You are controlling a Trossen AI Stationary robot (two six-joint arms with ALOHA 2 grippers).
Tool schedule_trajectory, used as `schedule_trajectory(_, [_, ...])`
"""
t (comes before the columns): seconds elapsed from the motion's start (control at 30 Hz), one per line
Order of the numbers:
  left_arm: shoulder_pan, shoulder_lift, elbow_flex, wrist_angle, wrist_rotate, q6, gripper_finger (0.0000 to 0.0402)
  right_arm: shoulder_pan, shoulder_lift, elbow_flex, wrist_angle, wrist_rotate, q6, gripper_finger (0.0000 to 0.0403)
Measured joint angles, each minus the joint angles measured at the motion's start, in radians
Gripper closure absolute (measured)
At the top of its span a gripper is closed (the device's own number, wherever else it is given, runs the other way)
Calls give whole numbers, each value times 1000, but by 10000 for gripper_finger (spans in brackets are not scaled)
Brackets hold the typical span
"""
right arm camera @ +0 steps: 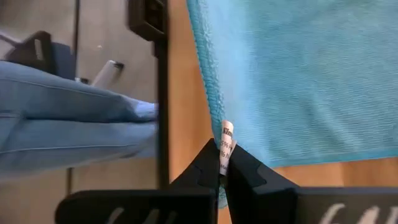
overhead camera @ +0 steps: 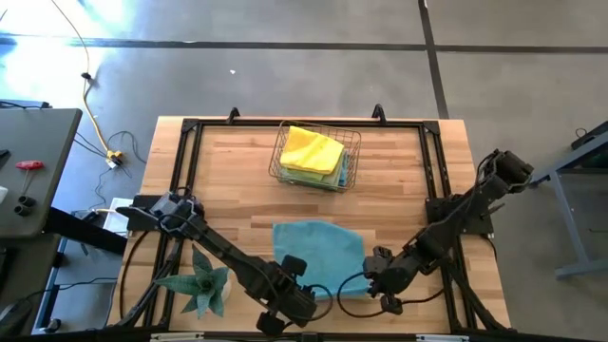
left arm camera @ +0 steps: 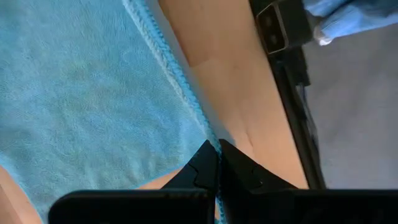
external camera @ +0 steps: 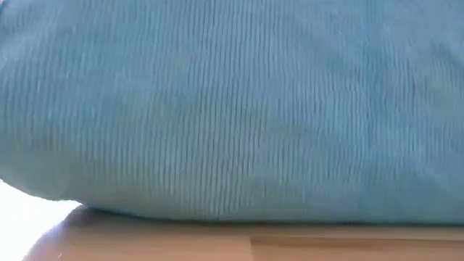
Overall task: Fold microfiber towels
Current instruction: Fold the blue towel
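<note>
Blue towel: a light blue towel [overhead camera: 318, 247] is held up over the wooden counter [overhead camera: 228, 180] by both claws, low in the centre of the high view; it fills the low view.
Left claw: the left claw [left arm camera: 217, 163] sits at the lower centre of the high view, pinched tight on the towel's stitched corner edge.
Right claw: the right claw [right arm camera: 222, 163] sits at lower right of centre, fingers clamped on the towel's other near corner, where a white label [right arm camera: 226, 142] sticks out.
Basket: a wire basket [overhead camera: 316, 157] at upper centre holds folded towels, a yellow towel [overhead camera: 312, 149] on top.
Plant: a spiky green plant [overhead camera: 199, 281] stands at lower left.
Person: blue-trousered legs [right arm camera: 68, 118] show beyond the counter edge in the right wrist view.
</note>
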Motion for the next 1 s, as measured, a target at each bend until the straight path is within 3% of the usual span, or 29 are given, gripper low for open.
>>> schedule_trajectory(0.2, [9, 11, -57, 53, -7, 19, 401, -15, 24, -32, 5, 10, -50, 402])
schedule_trajectory(0.3, [27, 13, -92, 37, -67, 26, 401, -30, 28, -32, -25, 45, -116, 402])
schedule_trajectory(0.4, [53, 13, -120, 15, -123, 27, 401, -65, 30, -32, -60, 69, -163, 402])
schedule_trajectory(0.73, [140, 13, -239, -14, -149, 27, 401, -209, 30, -32, -186, 170, -288, 402])
schedule_trajectory(1.0, [204, 12, -317, -14, -248, 61, 401, -321, 30, -32, -231, 193, -353, 402])
